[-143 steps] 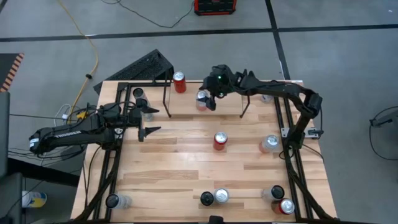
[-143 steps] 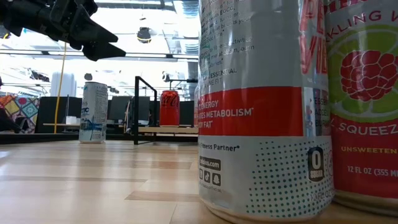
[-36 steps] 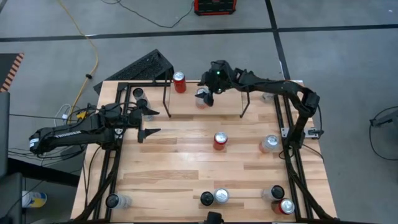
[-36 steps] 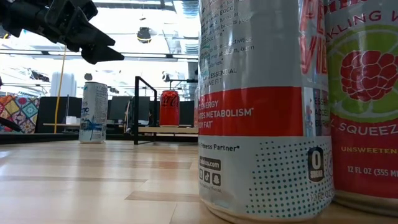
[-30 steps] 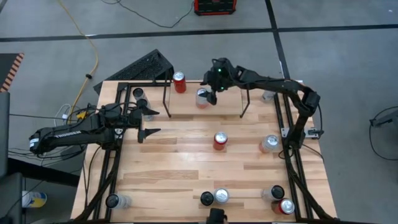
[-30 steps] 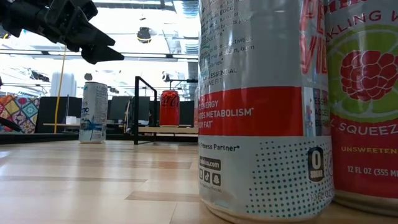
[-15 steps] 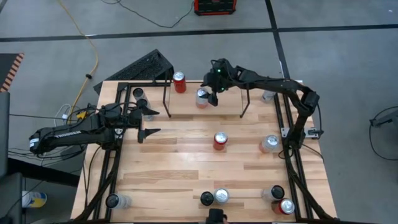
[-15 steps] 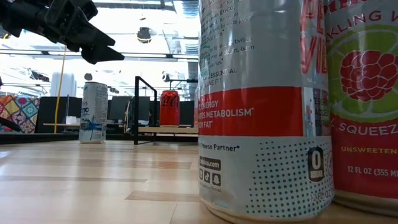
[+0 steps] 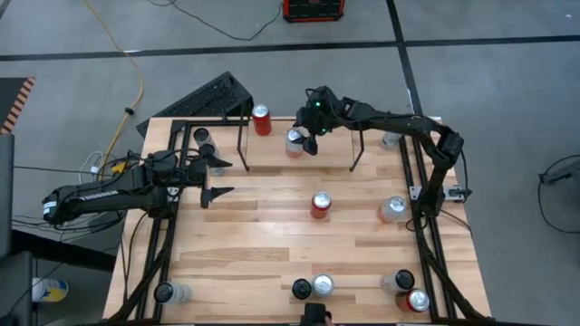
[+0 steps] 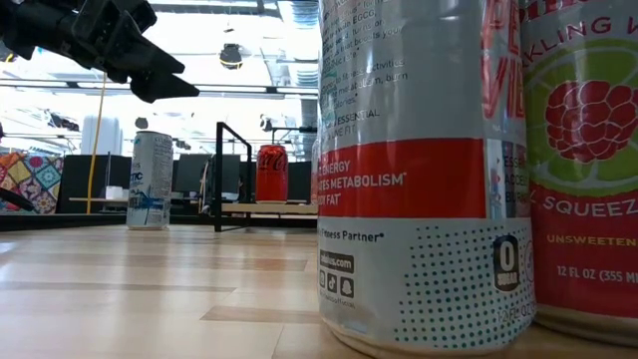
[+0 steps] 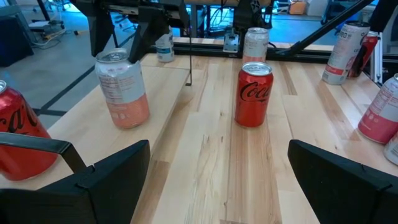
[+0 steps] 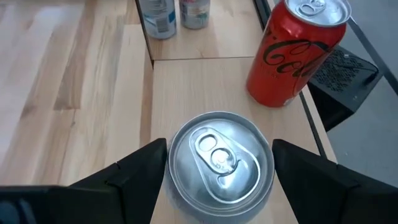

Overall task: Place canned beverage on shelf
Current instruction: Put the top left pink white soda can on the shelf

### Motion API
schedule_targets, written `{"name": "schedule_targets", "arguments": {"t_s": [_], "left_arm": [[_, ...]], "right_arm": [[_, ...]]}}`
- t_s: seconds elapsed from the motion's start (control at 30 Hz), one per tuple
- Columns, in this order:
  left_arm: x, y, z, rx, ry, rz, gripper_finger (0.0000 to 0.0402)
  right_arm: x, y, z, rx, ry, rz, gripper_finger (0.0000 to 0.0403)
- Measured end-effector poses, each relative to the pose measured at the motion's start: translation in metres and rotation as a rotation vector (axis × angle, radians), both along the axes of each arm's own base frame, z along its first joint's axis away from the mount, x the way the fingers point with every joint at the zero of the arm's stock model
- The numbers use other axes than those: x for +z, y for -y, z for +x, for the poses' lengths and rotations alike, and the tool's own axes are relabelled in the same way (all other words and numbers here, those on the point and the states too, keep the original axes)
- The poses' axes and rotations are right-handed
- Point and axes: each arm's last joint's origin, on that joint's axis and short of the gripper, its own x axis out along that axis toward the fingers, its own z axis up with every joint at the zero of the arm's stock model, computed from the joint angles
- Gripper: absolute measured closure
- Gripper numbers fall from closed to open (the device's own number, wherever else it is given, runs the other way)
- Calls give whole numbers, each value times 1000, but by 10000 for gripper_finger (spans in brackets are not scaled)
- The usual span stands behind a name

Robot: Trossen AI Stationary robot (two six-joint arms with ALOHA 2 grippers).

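My right gripper (image 12: 219, 163) sits over a silver can (image 9: 294, 140) on the shelf (image 9: 299, 136) at the table's (image 9: 272, 235) far edge, jaws spread either side of its rim, apparently not clamping it; a red can (image 9: 262, 119) stands just beside. I judge this the approach to a grasp: the can is still standing free, so next I should close the jaws on it without nudging it. My left gripper (image 9: 216, 177) waits open, well apart, over the table's left side.
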Motion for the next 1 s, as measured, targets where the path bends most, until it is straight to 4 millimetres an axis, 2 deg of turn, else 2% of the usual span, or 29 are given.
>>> {"name": "schedule_targets", "arguments": {"t_s": [0.33,0.53,1.0], "left_arm": [[0,0,0,0,-1,-1,33],[0,0,0,0,-2,-1,33],[0,0,0,0,-2,-1,33]], "right_arm": [[-4,-5,7,-79,-24,-16,85],[-4,-7,8,-171,-16,44,85],[-4,-31,21,-503,23,125,85]]}}
